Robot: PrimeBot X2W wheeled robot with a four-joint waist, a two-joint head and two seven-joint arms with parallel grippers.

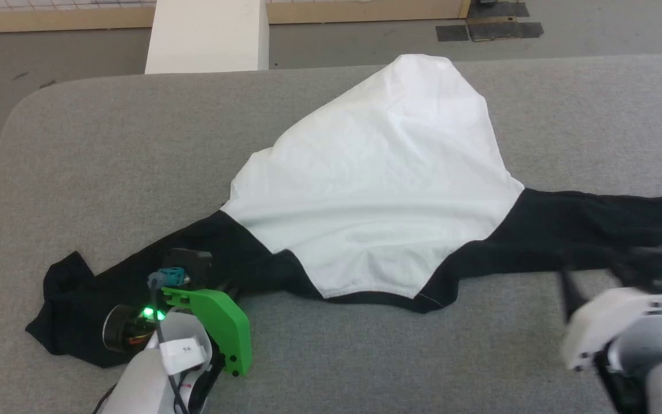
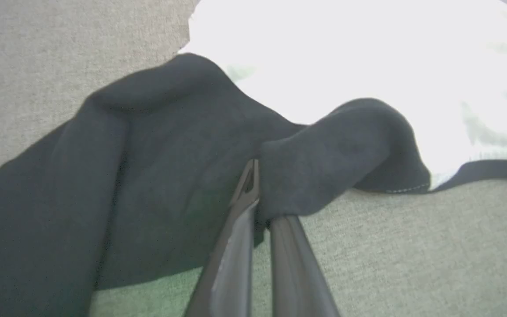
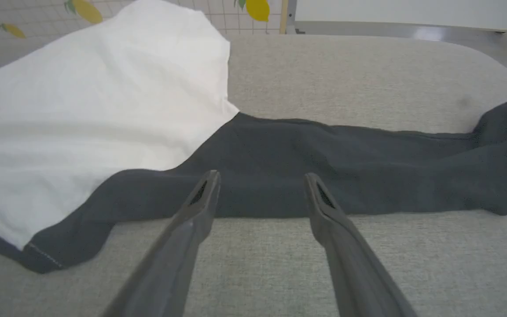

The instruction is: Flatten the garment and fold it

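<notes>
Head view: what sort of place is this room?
Probably an indoor lab or test room: a grey fabric-covered table holding the garment, a grey floor with dark tape patches, and a white pillar behind.

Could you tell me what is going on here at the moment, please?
A two-armed robot is working on a long-sleeved shirt, white in the body with black sleeves, which lies spread but wrinkled on a grey padded table. Its left gripper is shut on a fold of the left-hand black sleeve. Its right gripper is open, its fingertips at the near edge of the right-hand black sleeve, gripping nothing. No fold has been made yet.
</notes>
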